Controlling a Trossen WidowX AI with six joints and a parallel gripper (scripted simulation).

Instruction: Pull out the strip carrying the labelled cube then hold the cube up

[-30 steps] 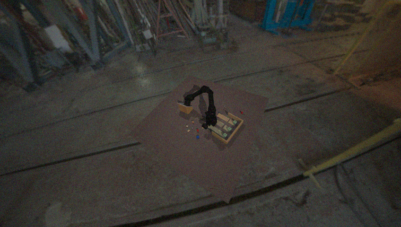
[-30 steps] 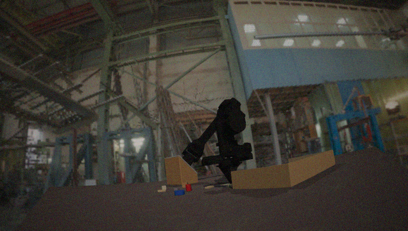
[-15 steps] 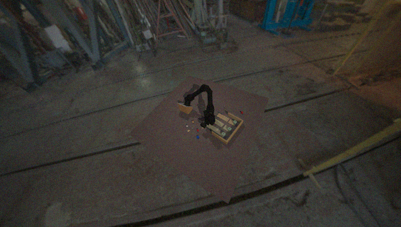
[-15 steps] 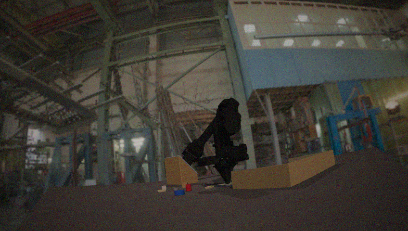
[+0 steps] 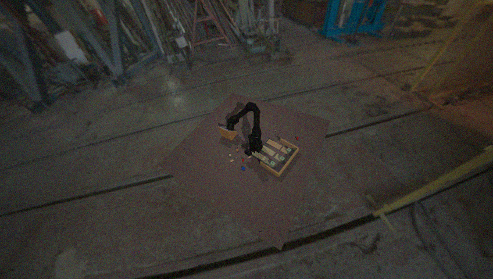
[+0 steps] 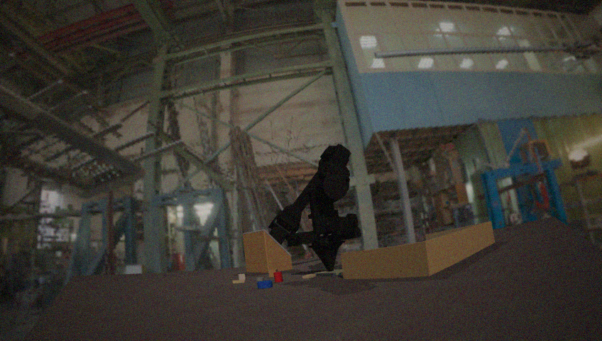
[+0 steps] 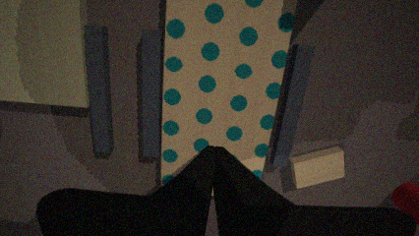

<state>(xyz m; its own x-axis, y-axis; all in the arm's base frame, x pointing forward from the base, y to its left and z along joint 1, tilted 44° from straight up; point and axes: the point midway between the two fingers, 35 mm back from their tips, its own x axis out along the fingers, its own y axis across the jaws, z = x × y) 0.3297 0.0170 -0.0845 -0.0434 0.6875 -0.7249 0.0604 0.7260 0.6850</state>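
Jaws: pressed together, nothing seen between them. The closed tips point down over the near end of the dotted strip, and whether they bear on it cannot be told from the wrist view.
Arm: black six-joint arm, folded low, with its wrist end down at the near edge of the tray.
Strip in hand: cream-coloured flat strip with teal dots, running away from the tips between two blue-grey guide rails. It looks unbroken as far as the wrist view reaches, but its far end lies outside that view.
Neighbour strip: plain pale strip to the left, in its own lane and apart from the tips.
Tray: shallow wooden open tray on the brown table, with several pale strips side by side in it.
Labelled cube: not seen in the wrist view. In the top view there are small greenish patches at the strips' far ends, too small to tell which is the cube.
Loose pieces: small cream block just right of the rail and a red piece at the frame edge. Neither belongs to the task.
Other: orange wedge-shaped box beside the arm.
Done so far — a strip chosen and the tips brought to its near end, on this showing.
Left to do — drawing the strip out until the cube is in reach, then opening, gripping the cube and lifting it. The cube is not yet held.
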